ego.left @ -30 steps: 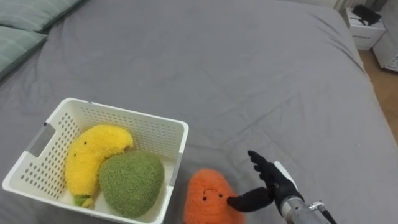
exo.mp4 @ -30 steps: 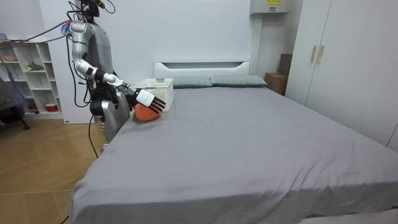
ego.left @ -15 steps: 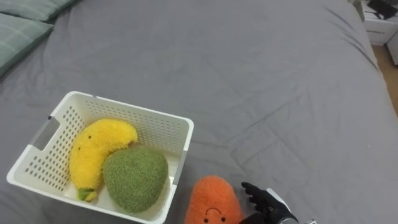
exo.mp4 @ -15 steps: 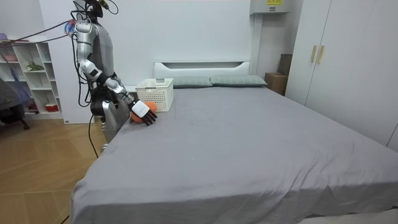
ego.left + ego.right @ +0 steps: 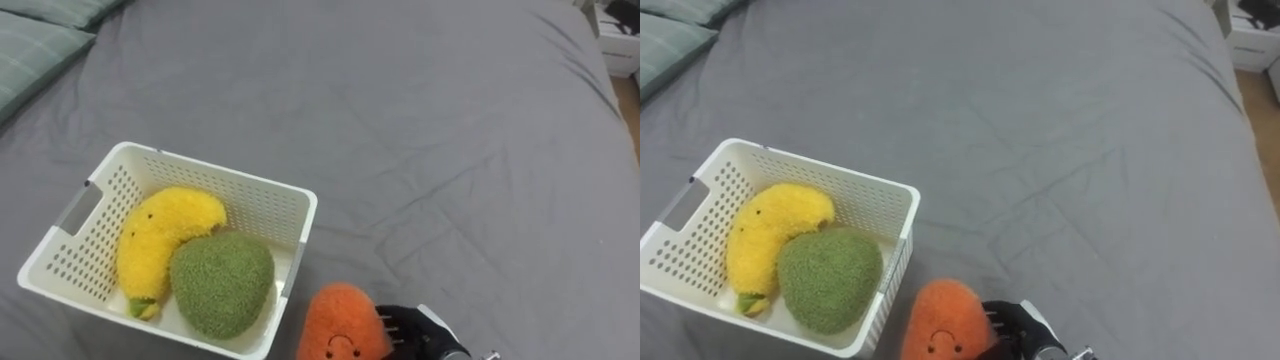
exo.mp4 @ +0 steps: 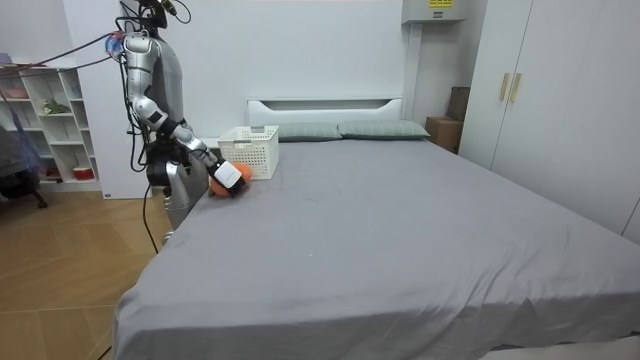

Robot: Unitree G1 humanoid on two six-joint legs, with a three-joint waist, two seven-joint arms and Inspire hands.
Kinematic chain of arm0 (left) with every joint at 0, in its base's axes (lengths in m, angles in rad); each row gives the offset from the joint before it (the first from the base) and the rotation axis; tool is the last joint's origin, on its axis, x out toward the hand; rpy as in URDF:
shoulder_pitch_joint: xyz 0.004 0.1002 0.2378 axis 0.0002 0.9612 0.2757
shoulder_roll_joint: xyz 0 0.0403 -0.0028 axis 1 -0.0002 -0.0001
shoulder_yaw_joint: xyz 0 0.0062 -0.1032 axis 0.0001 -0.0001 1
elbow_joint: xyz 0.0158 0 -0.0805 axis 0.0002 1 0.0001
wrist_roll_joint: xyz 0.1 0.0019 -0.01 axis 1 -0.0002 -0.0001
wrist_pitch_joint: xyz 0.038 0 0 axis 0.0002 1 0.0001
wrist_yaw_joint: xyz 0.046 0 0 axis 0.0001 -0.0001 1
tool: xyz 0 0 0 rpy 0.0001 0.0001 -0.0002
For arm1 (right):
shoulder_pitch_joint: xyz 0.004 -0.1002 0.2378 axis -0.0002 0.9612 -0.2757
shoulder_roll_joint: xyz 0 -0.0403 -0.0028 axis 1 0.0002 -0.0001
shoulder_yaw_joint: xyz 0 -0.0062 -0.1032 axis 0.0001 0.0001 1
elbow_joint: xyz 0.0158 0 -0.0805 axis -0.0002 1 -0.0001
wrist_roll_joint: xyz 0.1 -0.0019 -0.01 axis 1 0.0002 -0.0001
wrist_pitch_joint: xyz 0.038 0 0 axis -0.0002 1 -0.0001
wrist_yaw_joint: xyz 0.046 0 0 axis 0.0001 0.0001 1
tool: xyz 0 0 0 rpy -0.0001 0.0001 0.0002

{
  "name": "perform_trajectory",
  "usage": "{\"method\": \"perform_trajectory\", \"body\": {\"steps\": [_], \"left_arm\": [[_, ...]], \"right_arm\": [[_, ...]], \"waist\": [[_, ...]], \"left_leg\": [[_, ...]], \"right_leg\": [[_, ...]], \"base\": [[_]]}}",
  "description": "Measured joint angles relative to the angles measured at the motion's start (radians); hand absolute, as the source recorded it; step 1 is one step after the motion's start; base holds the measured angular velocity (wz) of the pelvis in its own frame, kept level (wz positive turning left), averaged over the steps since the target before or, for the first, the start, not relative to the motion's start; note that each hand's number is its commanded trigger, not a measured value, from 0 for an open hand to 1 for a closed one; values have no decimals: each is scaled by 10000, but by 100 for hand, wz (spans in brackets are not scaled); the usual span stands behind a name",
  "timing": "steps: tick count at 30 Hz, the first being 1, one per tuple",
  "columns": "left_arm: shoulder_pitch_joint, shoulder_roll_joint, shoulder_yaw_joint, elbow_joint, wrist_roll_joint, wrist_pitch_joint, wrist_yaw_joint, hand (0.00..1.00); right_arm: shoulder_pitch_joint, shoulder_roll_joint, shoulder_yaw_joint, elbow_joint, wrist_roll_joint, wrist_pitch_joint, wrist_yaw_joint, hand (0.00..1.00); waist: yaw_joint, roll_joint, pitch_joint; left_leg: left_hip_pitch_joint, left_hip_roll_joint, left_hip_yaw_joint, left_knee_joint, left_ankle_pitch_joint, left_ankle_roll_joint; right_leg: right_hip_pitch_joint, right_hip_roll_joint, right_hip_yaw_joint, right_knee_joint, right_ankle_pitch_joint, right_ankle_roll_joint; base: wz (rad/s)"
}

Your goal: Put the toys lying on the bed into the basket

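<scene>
The right hand [image 5: 420, 336] is beside the orange plush toy [image 5: 338, 322], its dark fingers [image 5: 392, 322] open at the toy's side. The toy lies on the grey bed [image 5: 420, 150] just beside the white basket [image 5: 255, 205]. In the basket, a yellow plush banana [image 5: 160, 235] touches a green plush toy [image 5: 222, 285].

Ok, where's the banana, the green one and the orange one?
yellow banana [image 5: 160, 235], left eye view, its middle
green fuzzy toy [image 5: 222, 283], left eye view, its middle
orange toy [image 5: 335, 315], left eye view, above its face
</scene>
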Motion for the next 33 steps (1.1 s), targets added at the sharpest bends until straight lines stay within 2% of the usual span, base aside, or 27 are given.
{"method": "perform_trajectory", "body": {"steps": [5, 8, 14, 22, 26, 33], "left_arm": [[13, 0, 54, 125, 3, -112, 185, 0], [96, -2, 66, 125, 3, -83, 193, 0], [246, 12, 95, 148, 3, -3, 66, 0], [215, 3, 100, 141, 12, 34, -318, 0], [203, -6, 332, 122, 11, 219, -343, 0], [214, -48, 476, 137, -142, 228, -210, 0]], "right_arm": [[-193, 11, 271, 1, -128, 12, -94, 100], [-236, 24, 391, 0, -264, 27, 38, 100], [-276, 240, 579, 96, -260, 31, 267, 100], [-274, 245, 740, 97, -294, 40, 343, 100], [-278, 242, 720, 93, -393, 40, 391, 100], [-297, 239, 618, -19, -424, 23, 392, 100]], "waist": [[250, 8, 71], [452, -15, 77], [543, -128, 74], [554, -185, 44], [549, -153, 55], [409, -77, 66]], "left_leg": [[84, -53, -172, 29, -1, 2], [80, -86, -236, 67, -3, 13], [125, -108, -337, 129, -13, 32], [128, -109, -329, 139, -14, 33], [124, -107, -335, 149, -15, 32], [131, -111, -344, 149, -13, 34]], "right_leg": [[153, -24, -40, -3, -5, 1], [192, -53, -100, -1, -7, 4], [299, -80, -232, 0, -8, 7], [307, -79, -243, -1, -7, 8], [306, -77, -242, -1, -8, 8], [313, -74, -185, -1, -8, 9]], "base": [[7], [6], [6], [0], [0], [-1]]}}
